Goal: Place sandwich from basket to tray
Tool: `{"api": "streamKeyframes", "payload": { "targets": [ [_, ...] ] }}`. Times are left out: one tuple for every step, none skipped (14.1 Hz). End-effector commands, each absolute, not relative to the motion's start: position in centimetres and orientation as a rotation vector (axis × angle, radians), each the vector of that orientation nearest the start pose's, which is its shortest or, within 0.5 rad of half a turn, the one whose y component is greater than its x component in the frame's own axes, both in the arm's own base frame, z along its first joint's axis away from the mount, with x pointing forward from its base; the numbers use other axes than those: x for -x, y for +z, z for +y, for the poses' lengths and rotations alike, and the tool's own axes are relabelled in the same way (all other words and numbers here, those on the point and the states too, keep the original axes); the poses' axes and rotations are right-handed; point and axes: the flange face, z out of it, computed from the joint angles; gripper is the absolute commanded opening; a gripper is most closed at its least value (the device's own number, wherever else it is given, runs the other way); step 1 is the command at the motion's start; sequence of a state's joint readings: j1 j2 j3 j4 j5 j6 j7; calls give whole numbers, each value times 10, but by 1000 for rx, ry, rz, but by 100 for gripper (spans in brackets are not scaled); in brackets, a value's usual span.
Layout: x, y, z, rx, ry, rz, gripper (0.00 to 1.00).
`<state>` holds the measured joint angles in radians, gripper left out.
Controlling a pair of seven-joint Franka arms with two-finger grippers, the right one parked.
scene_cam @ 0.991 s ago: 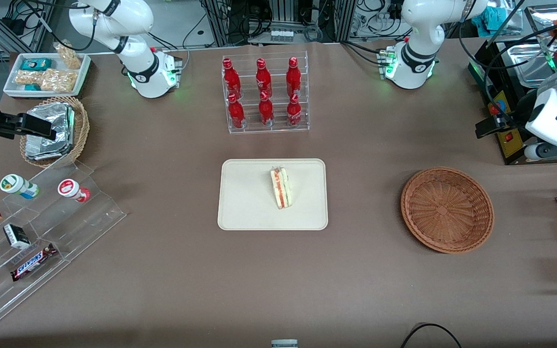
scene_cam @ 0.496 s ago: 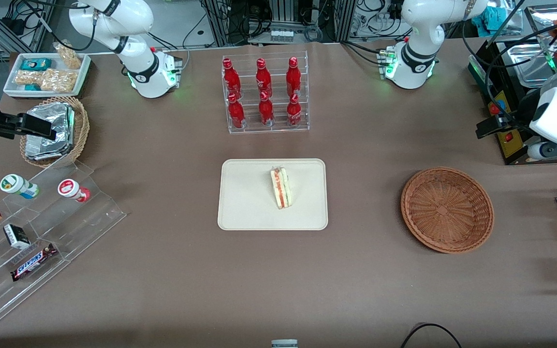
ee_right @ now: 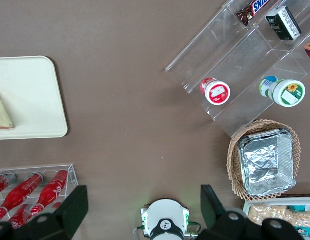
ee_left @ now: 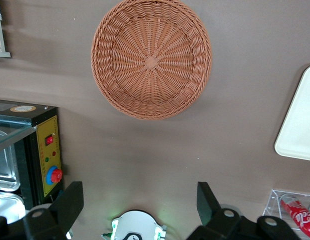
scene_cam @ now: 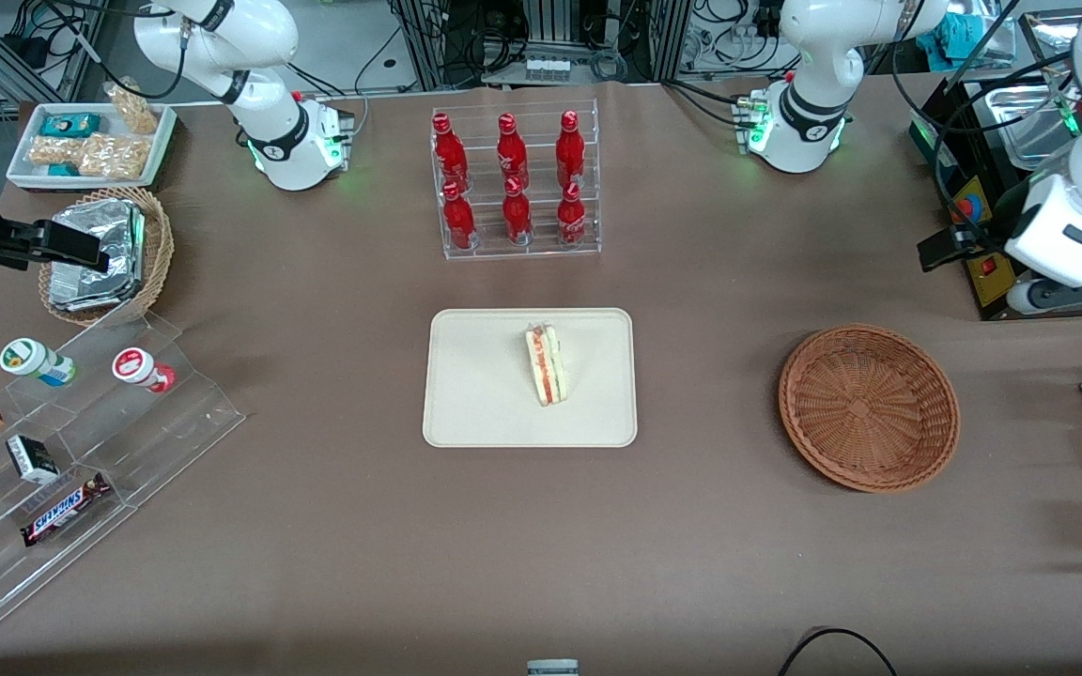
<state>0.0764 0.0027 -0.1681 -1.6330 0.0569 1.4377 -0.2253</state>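
My gripper [ee_left: 139, 207] has not shifted, fingers [ee_left: 69, 202] spread and empty high above the basket [scene_cam: 869, 407], since the sandwich [scene_cam: 547, 364] rests on the tray [scene_cam: 475, 385].

Parked arm's fingers [ee_right: 74, 205] spread wide, white arm base [ee_right: 165, 220] btwn them. Red bottles [ee_right: 29, 192] just beside one finger; foil pack [ee_right: 265, 162] in tan basket [ee_right: 234, 165] near the other. Tray [ee_right: 34, 90] w/ sandwich [ee_right: 0, 112] and clear rack [ee_right: 235, 55] w/ 2 cups [ee_right: 216, 92] lie well apart from both tips.

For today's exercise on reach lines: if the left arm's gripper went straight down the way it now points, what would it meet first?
Probably bare table, just short of the basket; the open gripper holds nothing, and depth is unclear.
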Motion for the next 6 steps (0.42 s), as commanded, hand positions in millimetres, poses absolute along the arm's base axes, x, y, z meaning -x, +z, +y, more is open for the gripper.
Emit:
{"api": "streamKeyframes", "payload": {
  "targets": [
    [-532, 586, -46, 3015, 260, -201, 100],
    [-533, 585, -46, 3023, 260, -203, 100],
    [-535, 585, -48, 3032, 251, -200, 100],
    [-535, 586, -48, 3038, 246, -200, 100],
    [-535, 586, -47, 3041, 247, -203, 100],
    [-535, 584, -48, 3045, 251, -200, 100]
  ]
}}
